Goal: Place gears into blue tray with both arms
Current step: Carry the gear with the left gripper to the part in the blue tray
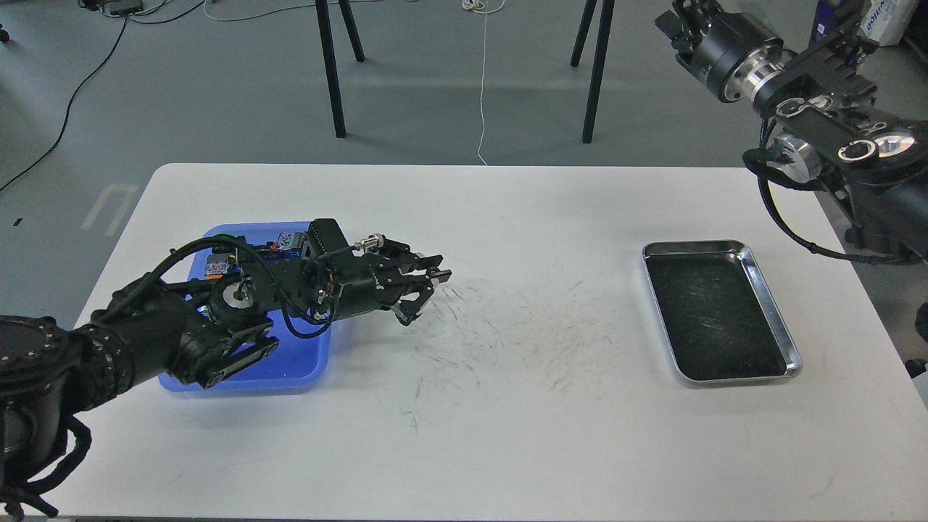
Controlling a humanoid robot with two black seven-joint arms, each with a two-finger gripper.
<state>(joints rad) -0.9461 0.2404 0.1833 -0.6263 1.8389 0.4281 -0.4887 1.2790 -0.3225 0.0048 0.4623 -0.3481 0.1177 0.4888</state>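
shallow bright blue plastic tray (308,366): long axis 12–6 | left pincer (423,290): nearly closed, empty, pointing 3 | right pincer (670,22): can't tell

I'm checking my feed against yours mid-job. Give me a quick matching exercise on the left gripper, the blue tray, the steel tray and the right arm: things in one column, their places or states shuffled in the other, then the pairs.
Things:
1. left gripper
2. blue tray
3. steel tray
4. right arm

Places or states:
A. on the table's right side, dark floor bare
B. raised off the table's far right corner
C. on the table's left side, partly hidden under an arm
D. nearly closed, over the scuffed tabletop just right of a tray

Pairs: 1-D, 2-C, 3-A, 4-B
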